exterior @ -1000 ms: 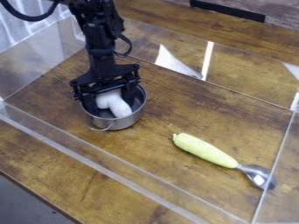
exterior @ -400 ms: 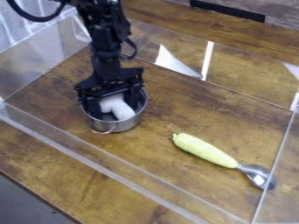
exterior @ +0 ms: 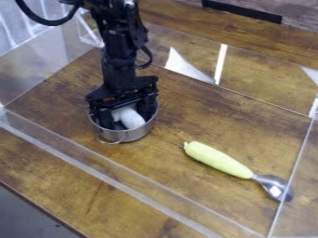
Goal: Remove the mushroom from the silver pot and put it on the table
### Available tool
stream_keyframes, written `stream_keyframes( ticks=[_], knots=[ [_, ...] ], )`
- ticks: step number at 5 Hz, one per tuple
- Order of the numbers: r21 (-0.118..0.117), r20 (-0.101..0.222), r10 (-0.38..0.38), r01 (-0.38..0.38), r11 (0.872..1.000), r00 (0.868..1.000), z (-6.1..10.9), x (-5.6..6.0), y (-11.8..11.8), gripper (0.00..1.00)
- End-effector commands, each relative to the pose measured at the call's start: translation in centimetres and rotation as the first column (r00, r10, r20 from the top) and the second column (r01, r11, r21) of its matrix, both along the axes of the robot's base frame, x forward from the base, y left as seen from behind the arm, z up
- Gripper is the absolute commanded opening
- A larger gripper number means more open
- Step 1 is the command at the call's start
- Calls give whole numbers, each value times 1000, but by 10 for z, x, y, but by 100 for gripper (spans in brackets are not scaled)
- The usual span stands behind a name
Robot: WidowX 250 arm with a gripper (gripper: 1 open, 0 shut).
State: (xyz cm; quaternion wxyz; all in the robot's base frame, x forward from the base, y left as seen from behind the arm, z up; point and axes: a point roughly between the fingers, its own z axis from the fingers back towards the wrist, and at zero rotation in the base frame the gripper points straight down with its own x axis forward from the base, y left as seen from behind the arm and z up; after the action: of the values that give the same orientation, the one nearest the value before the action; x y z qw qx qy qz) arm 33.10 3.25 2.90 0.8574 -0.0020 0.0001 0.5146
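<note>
The silver pot [exterior: 125, 128] stands on the brown wood table [exterior: 187, 102], left of centre. Inside it lies the mushroom [exterior: 125, 118]; its white stem and part of its white cap show. My black gripper [exterior: 123, 104] points straight down over the pot, open, with its fingers spread to either side of the mushroom and reaching down into the pot. Whether the fingers touch the mushroom I cannot tell.
A yellow-green corn-like piece [exterior: 218, 158] lies to the right, with a metal spoon end [exterior: 274, 191] at its far tip. Clear acrylic walls [exterior: 149, 191] edge the table on all sides.
The arm has shifted slightly and the gripper has moved a little to the right and toward the front, the pot shifting slightly with it. The jaws stay open and the mushroom stays in the pot.
</note>
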Motion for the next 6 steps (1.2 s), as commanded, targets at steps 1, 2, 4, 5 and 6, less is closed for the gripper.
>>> stream_keyframes(
  ticks=[1, 2, 4, 5, 6],
  knots=[
    [8, 55, 41, -41, 999, 998, 23, 1, -12, 100],
    [14, 57, 39, -40, 999, 998, 27, 11, -31, 0],
    [14, 85, -151, 150, 989, 985, 54, 37, -72, 0],
    [41, 89, -278, 276, 960, 956, 59, 46, -88, 0],
    [62, 86, -407, 403, 913, 909, 75, 47, -99, 0]
  ],
)
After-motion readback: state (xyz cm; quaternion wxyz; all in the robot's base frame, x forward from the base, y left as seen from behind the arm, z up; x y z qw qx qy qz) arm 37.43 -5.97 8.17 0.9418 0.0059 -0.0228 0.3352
